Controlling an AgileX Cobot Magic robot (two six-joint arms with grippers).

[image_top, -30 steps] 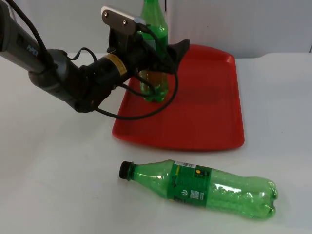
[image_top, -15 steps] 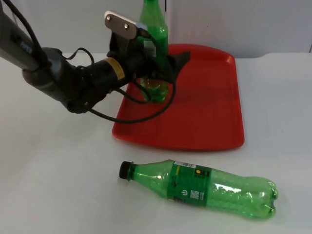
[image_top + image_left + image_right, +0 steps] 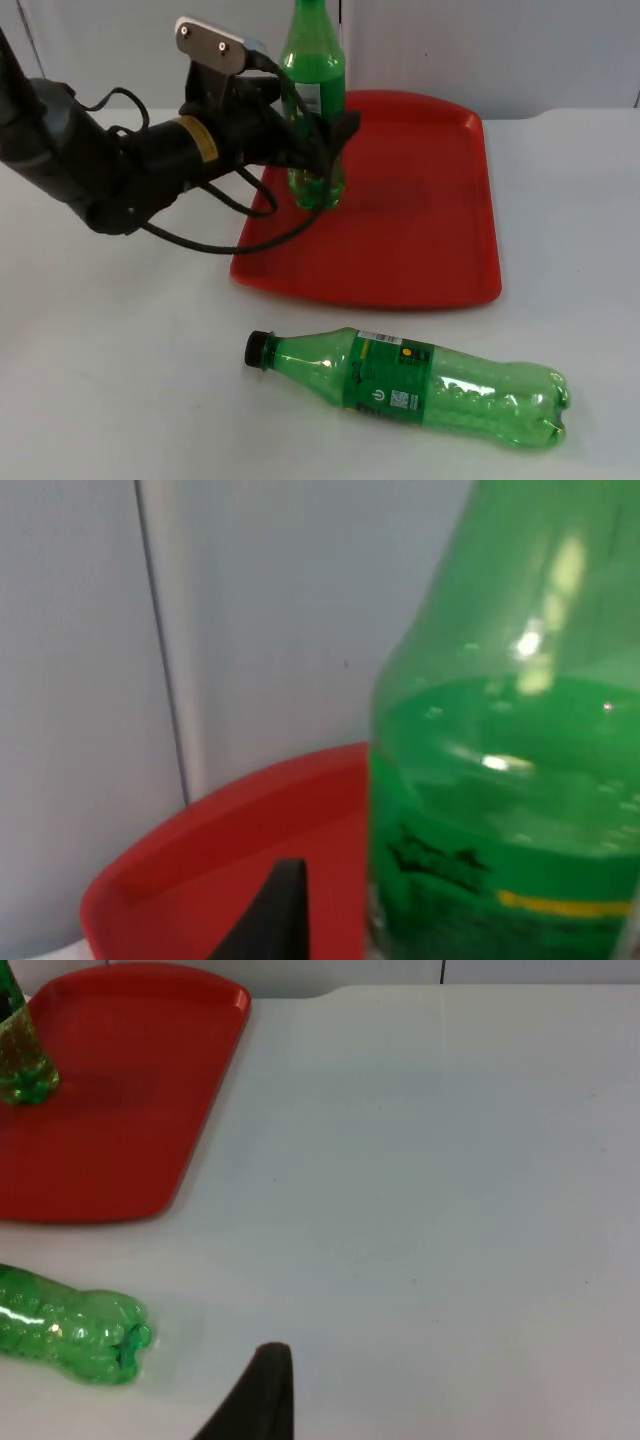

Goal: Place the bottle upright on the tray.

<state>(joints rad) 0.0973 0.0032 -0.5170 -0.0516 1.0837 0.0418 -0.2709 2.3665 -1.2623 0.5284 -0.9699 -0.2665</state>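
Left end effector [image 3: 318,135] back; two bottles: upright [image 3: 314,100], lying [image 3: 420,385].

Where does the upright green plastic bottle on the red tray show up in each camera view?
Top view: the upright green plastic bottle stands at the tray's far left, the left gripper around it.
Left wrist view: its shoulder and label, close up.
Right wrist view: its base.
Shared landmark: the red tray.
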